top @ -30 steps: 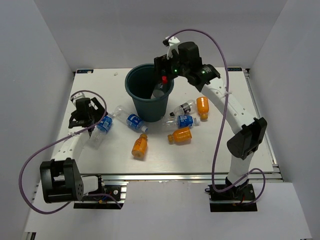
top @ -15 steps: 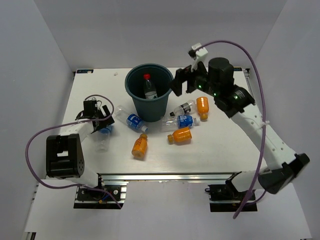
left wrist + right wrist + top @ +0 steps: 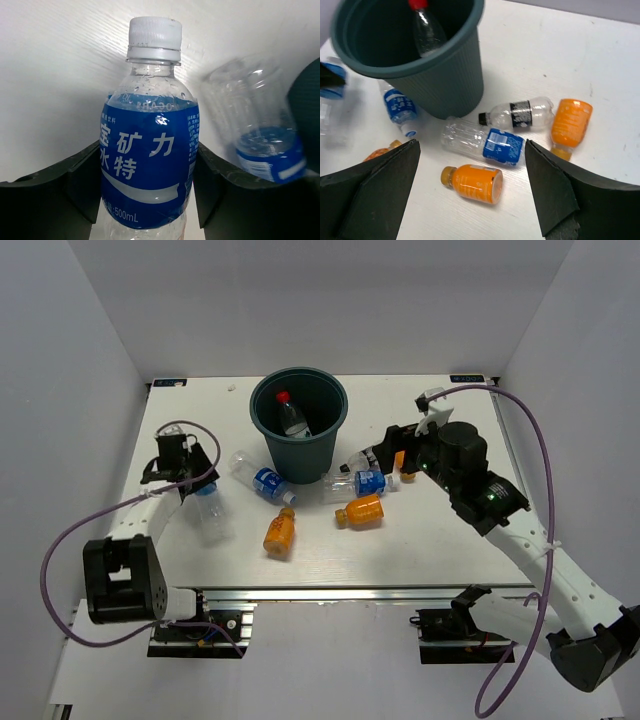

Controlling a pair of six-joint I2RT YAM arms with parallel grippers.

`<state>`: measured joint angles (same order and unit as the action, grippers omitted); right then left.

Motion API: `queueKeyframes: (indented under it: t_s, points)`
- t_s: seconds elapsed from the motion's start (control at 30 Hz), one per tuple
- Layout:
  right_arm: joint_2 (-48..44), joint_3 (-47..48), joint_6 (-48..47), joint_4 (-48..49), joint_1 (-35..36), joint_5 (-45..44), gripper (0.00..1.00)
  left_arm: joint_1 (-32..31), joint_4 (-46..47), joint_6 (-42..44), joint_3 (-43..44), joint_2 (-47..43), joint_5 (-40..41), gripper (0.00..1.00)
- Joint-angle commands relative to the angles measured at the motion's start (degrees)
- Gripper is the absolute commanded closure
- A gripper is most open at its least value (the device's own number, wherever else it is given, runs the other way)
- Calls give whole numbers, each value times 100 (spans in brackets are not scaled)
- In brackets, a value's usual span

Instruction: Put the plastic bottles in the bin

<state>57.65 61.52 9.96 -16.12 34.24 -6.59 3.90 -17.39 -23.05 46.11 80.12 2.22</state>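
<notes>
Right hand [image 3: 380, 453] back from bin [image 3: 300, 455]

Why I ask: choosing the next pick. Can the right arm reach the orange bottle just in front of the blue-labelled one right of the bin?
Probably yes. The right pincer hangs open above that cluster, the orange bottle lies apart from the blue-labelled bottle, and nothing covers it.
</notes>
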Motion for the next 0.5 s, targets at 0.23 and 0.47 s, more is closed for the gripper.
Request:
queueKeyframes:
  t_s: [0.23,0.47]
  points:
    - [-8,-333,279,232,-303,-1099,11,-30,-188,-385,2040,-1604,292,54]
    - [-8,-693,419,285,-1428,67,11,-293,2220,-569,2648,-1219,-2402,52]
